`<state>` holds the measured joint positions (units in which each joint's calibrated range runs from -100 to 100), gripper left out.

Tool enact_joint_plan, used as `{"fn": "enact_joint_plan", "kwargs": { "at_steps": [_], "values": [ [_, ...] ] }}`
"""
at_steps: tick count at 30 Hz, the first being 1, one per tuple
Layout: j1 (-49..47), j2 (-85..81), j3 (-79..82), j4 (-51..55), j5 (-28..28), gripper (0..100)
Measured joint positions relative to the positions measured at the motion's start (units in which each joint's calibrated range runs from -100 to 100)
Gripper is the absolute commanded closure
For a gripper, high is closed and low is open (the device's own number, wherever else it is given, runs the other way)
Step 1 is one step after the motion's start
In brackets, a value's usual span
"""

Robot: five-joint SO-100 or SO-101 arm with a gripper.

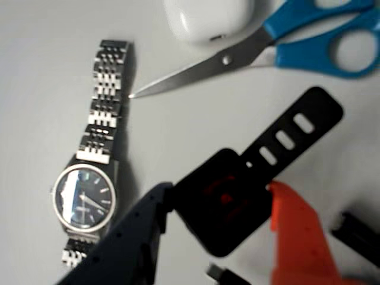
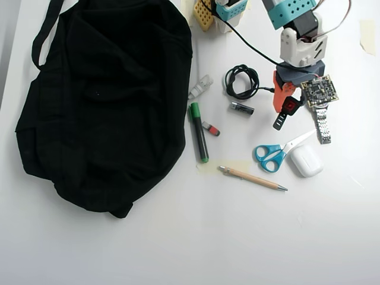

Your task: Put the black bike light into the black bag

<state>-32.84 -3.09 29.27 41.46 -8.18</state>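
Closing on the black bike light point(image 1: 222, 202), the gripper point(image 1: 222, 205) has jaws against both sides; squeeze should be firmed before lifting toward the black bag point(image 2: 101, 101); strap snagging avoided.

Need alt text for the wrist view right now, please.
The tool, one finger dark blue and one orange, flanks the black bike light on the white table. A steel watch lies left; blue scissors and a white case above.

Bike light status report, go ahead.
Gripper astride the black bike light, fingers at both sides, grasp unconfirmed. Black bag far left in the overhead view. Cable coil, marker between.
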Motion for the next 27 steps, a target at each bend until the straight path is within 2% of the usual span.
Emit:
{"fn": "enact_joint_plan", "kwargs": {
  "at_steps": [6,18,27],
  "values": [
    [4.77,-2.17,-6.14,10.14,4.64,98],
    [20.99,-14.35,-7.0,17.38,13.92,98],
    [32.95,-15.43,-7.0,19.0,19.49,98]
  ]
}}
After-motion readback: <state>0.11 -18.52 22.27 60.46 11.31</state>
